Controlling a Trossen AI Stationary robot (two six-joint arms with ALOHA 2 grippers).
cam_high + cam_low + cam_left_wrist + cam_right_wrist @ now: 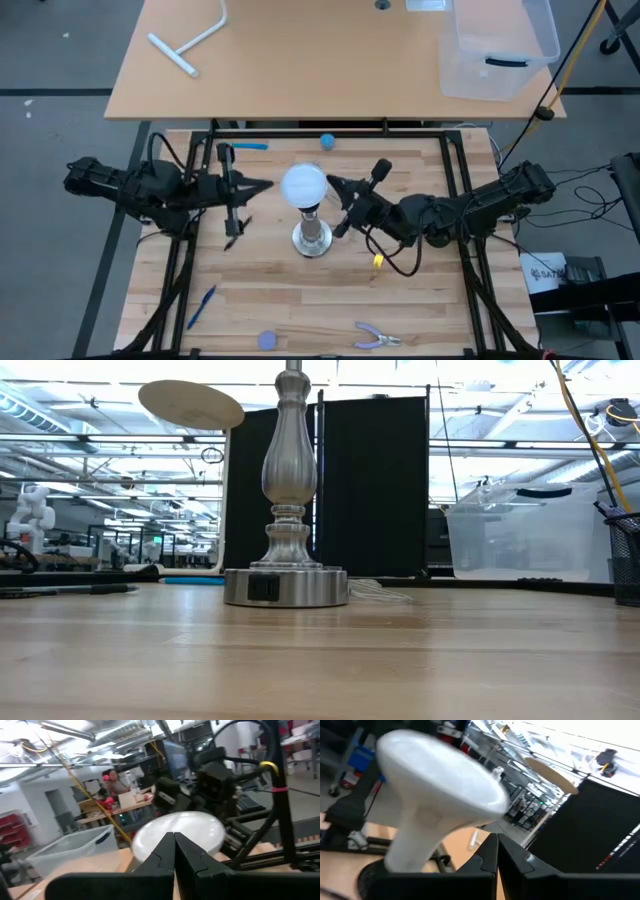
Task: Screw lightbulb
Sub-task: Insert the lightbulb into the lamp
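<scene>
Lightbulb (304, 186) seated atop silver lamp stand (312, 238) at middle of wooden table (420, 310). Left gripper (268, 184) just beside globe on one side, fingers pressed together, holding nothing. Right gripper (331, 181) just beside globe on opposite side, likewise closed and empty. Blue ball (327, 141) near table's far edge.

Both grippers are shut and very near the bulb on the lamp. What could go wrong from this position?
1. The left gripper and right gripper flank the bulb closely; a sideways nudge could tip the lamp, since the bulb sits high on a slim stand.
2. Shut fingers cannot grasp the bulb; both must open first, or they only push it.
3. The two arms face each other and could collide.
</scene>
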